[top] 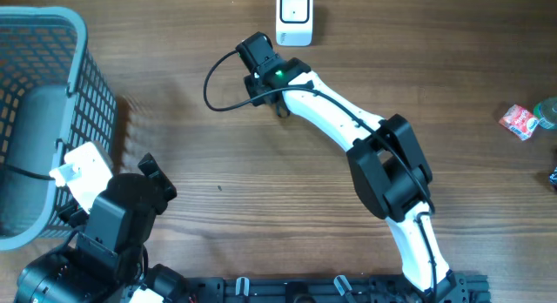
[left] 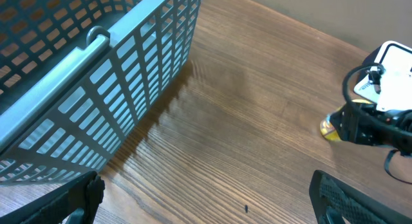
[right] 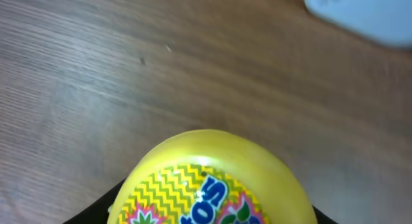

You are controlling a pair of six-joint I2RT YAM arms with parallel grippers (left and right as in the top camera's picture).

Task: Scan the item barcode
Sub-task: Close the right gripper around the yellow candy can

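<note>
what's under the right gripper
A yellow tub with a printed top, the table below it. Its sides, base and any barcode are hidden; overhead, the arm covers it.

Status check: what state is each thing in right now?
left gripper: jaws open, empty.
right gripper: jaws closing on the yellow tub.
yellow tub: between the right jaws, not yet gripped, printed top showing.
scanner: standing upright.
basket: upright, handle folded down.
red packet: lying untouched, far right.
</note>
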